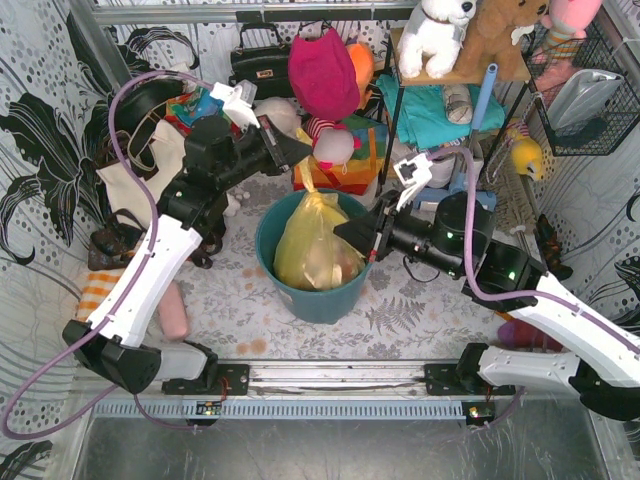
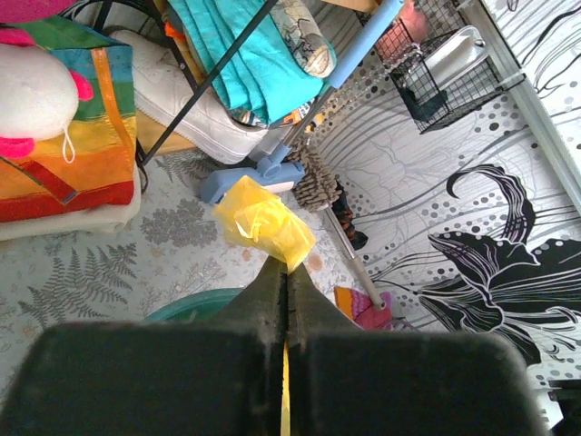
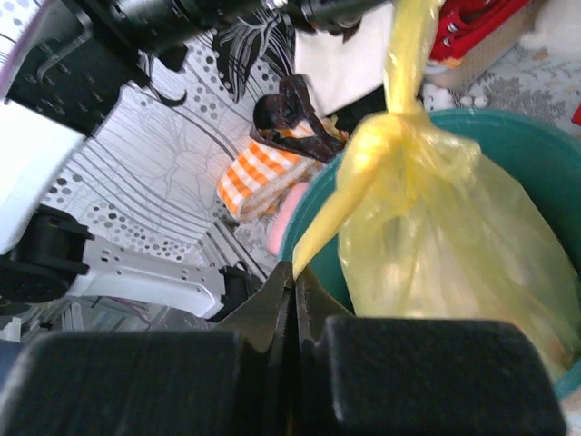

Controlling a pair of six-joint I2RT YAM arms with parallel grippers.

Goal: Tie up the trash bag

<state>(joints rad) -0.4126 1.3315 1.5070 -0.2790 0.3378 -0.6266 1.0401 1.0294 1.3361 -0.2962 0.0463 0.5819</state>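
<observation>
The yellow-green trash bag (image 1: 312, 248) sits in the teal bin (image 1: 318, 298), its neck gathered into a knot (image 1: 314, 196). My left gripper (image 1: 304, 151) is above and behind the bin, shut on a tail of the bag that runs up from the knot. In the left wrist view the plastic (image 2: 263, 222) bunches out past its shut fingertips (image 2: 287, 270). My right gripper (image 1: 341, 232) is at the bag's right side, shut on a second tail. In the right wrist view that tail (image 3: 345, 204) runs taut from the knot (image 3: 404, 123) to its tips (image 3: 292, 272).
A cream tote bag (image 1: 140, 165) lies at the left and a rainbow bag (image 1: 345, 165) stands behind the bin. A black rack with a blue-handled mop (image 1: 485, 90) stands at the back right. A pink roll (image 1: 173, 310) lies on the floor at the left.
</observation>
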